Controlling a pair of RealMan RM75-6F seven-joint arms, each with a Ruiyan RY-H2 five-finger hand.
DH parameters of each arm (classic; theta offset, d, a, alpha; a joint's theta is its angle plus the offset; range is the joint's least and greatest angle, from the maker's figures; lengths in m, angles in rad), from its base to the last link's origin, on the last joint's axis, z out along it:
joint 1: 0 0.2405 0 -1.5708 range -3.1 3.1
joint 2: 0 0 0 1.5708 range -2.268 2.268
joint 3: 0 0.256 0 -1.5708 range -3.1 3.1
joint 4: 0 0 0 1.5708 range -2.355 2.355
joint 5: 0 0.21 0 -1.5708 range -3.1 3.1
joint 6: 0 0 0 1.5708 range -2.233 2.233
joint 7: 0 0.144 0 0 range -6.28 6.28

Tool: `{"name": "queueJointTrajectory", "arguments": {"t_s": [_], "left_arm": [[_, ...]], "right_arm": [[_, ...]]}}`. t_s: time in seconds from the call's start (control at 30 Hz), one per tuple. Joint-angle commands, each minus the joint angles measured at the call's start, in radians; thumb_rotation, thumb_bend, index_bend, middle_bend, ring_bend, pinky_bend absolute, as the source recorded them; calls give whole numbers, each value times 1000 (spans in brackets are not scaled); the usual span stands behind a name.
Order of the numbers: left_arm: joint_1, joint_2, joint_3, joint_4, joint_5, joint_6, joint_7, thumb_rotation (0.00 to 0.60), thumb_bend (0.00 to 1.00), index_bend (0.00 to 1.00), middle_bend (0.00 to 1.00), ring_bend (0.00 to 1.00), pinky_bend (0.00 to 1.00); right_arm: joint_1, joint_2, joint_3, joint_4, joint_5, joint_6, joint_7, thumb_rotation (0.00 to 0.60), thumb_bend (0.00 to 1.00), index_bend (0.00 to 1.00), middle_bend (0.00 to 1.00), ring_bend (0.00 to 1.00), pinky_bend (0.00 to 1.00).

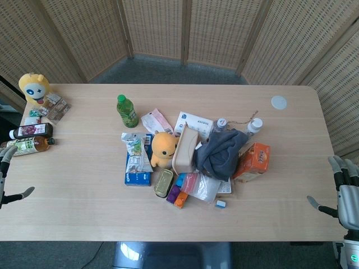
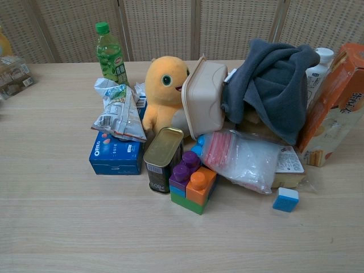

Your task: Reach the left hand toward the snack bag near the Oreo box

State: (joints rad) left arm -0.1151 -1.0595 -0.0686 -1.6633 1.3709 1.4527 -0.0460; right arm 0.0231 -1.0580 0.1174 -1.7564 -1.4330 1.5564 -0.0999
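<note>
Nearest us, the left robot hand sits at the desk edge, well left of the Oreo box; fingers apart, nothing in it. The right robot hand is at the opposite edge, far right of the box, also spread and empty. Neither shows in the chest view.

Just right of the Oreo box: a gold tin can and stacked toy blocks.

The snack bag lies on the Oreo box itself, leaning over its top and rear end. We judge it light, crinkly, thin foil, probably slippery and easily crushed. The best hold looks to be its crumpled upper end, pinched gently; the bag may slide off the box if nudged.

Beside the box, at its right: an orange plush toy; behind the box, a green bottle farther back.
</note>
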Motion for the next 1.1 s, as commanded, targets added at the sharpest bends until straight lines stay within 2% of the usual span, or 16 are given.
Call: {"name": "queueJointTrajectory", "arguments": {"t_s": [0.03,0.3,0.53,0.67,0.83,1.0,1.1], "left_arm": [[0,-2,1,2,2,-4,5,600,0,0,0,0,0],[-22,-23,7,46,55,-18,30,600,0,0,0,0,0],[-170,-77,0,262,241,-88,114,600,0,0,0,0,0],[-263,-112,-5,341,315,-147,166,600,0,0,0,0,0],[-363,-188,-31,365,253,-314,229,600,0,0,0,0,0],[-435,-272,-53,370,206,-405,308,600,0,0,0,0,0],[-469,-318,-80,357,138,-462,340,600,0,0,0,0,0]], "right_arm": [[-2,4,-1,-5,-3,2,5,533,0,0,0,0,0],[-4,9,0,-12,-5,6,10,532,0,0,0,0,0],[-5,16,3,-19,-4,6,28,531,0,0,0,0,0],[-7,22,3,-27,-9,11,38,532,0,0,0,0,0],[-8,31,1,-34,-9,5,62,537,0,0,0,0,0],[-10,39,5,-35,-4,6,79,532,0,0,0,0,0],[-9,46,3,-38,-1,-3,97,534,0,0,0,0,0]]}}
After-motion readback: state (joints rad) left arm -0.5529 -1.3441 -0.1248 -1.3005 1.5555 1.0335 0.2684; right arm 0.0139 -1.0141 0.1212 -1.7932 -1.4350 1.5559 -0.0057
